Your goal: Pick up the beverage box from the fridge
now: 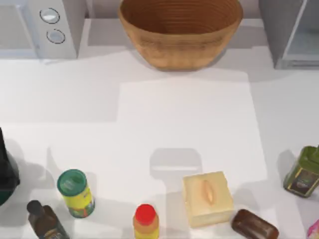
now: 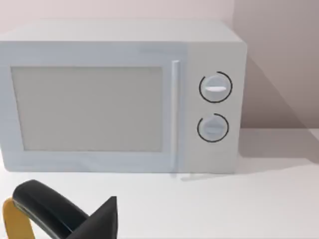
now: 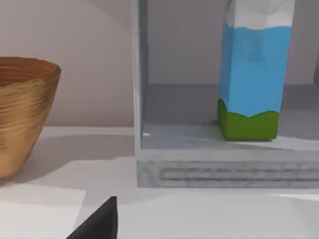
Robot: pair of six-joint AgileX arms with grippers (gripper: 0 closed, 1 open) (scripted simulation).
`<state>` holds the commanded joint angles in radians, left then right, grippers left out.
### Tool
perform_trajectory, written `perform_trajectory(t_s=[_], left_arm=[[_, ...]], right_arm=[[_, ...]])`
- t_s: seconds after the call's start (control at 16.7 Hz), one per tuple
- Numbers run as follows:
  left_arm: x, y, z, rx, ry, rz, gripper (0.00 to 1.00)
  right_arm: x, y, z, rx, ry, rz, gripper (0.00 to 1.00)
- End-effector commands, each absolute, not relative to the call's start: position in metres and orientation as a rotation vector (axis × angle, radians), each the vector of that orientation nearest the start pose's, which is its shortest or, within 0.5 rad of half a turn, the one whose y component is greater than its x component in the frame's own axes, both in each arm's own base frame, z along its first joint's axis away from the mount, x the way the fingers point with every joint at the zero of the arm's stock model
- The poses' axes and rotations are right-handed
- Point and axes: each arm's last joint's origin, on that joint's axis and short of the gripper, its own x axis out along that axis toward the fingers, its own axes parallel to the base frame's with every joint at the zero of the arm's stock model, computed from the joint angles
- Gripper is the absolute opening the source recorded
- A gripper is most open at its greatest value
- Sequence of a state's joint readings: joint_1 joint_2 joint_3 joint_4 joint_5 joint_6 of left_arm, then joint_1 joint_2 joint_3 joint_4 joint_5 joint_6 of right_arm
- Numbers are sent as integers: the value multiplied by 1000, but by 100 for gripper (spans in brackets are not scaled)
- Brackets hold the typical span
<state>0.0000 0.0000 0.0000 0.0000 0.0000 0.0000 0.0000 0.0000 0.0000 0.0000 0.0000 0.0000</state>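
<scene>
The beverage box [image 3: 254, 74], sky-blue with a white top and a green base, stands upright on the shelf inside the fridge [image 3: 209, 172]. The fridge's front is open toward my right wrist camera. A dark part of my right gripper [image 3: 99, 221] shows low in that view, well short of the fridge and apart from the box. From above, the grey fridge [image 1: 279, 35] stands at the table's back right corner. My left arm [image 1: 6, 172] is a dark shape at the table's left edge, and a dark part of my left gripper [image 2: 102, 219] faces the microwave.
A wicker basket [image 1: 180, 31] stands at the back middle and a white microwave [image 1: 55, 25] at the back left. Along the front are a green-capped can [image 1: 76, 193], a dark bottle [image 1: 45, 220], a red-capped bottle [image 1: 146, 221], a pale yellow block [image 1: 207, 198], a brown bar [image 1: 254, 225] and an olive bottle [image 1: 303, 173].
</scene>
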Motion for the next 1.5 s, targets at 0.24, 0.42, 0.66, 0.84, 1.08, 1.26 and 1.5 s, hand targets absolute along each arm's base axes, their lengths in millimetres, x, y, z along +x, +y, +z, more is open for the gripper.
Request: perform_trajectory(t_s=[0.24,0.42,0.66,0.84,1.08,1.26,1.5], left_arm=[[106,-1,160,0,0,0,100],[106,-1,160,0,0,0,100],[106,-1,160,0,0,0,100],[106,-1,160,0,0,0,100],[106,-1,160,0,0,0,100],[106,-1,160,0,0,0,100],[106,-1,160,0,0,0,100]], right_arm=[[107,-2,163,-1,-8,2,100],[114,-6,172,-8,-31,3,100],[136,-17,182,-19,-51,2,100],[159,-32,176,-16,-19,2,100],[185,-56,151,7,41,1,100],[196,-75,133,19,51,0,100],[203,-94,118,9,18,0,100]])
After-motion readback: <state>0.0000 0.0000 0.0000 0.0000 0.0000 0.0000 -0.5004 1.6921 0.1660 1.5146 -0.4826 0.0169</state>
